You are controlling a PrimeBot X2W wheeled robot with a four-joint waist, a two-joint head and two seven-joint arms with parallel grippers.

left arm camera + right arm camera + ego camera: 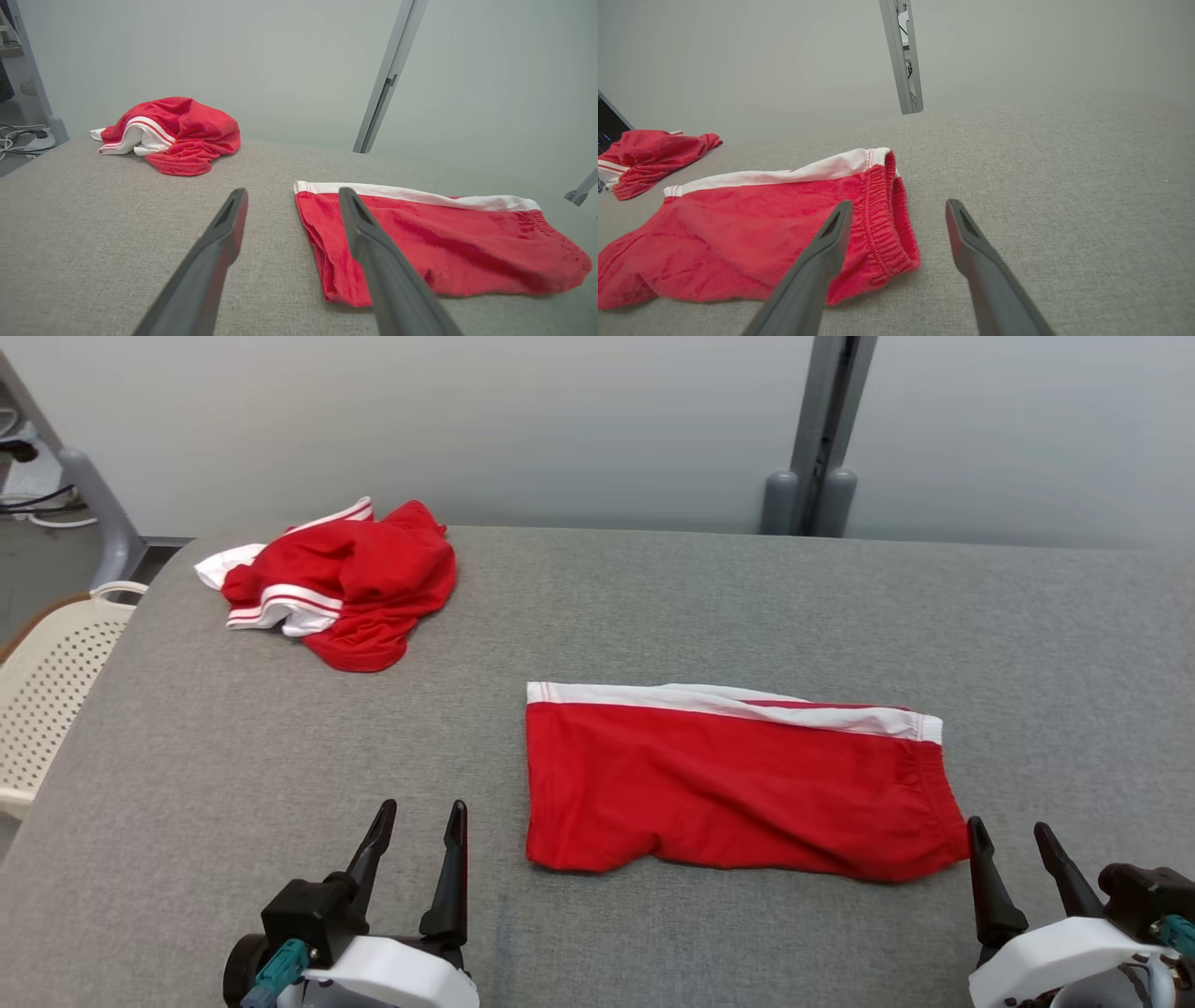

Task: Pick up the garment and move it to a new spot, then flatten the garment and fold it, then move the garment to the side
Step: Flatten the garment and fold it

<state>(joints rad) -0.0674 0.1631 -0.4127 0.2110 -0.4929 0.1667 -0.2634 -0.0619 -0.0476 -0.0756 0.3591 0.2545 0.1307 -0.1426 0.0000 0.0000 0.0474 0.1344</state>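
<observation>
Our left claw (422,807) hovers low with its two long dark fingers spread wide and nothing between them. Our right claw (1008,826) is just as wide open and just as empty. Between them, on the grey woven table top (653,607), lie the folded red knit shorts (738,784). They rest flat as a neat oblong a little right of centre, with a white band along the far edge. They are well apart from the crumpled red and white garment (345,583) heaped at the far left corner. The left claw sits near the shorts' left short edge, clear of the cloth. The right claw's fingertips stand just beside the near right corner, where the gathered elastic waistband lies. Whether the inner finger brushes that waistband we cannot quite tell from the right wrist view. We judge the shorts light, soft and limp. Lifted by one point they would likely sag and fall out of their fold, and the jersey may slip if only the top layer is pinched. We would take hold at both short ends at once, biting through every layer. The thicker waistband on the right offers the surer grip. We would keep the cloth low and taut between the claws while carrying it aside.
</observation>
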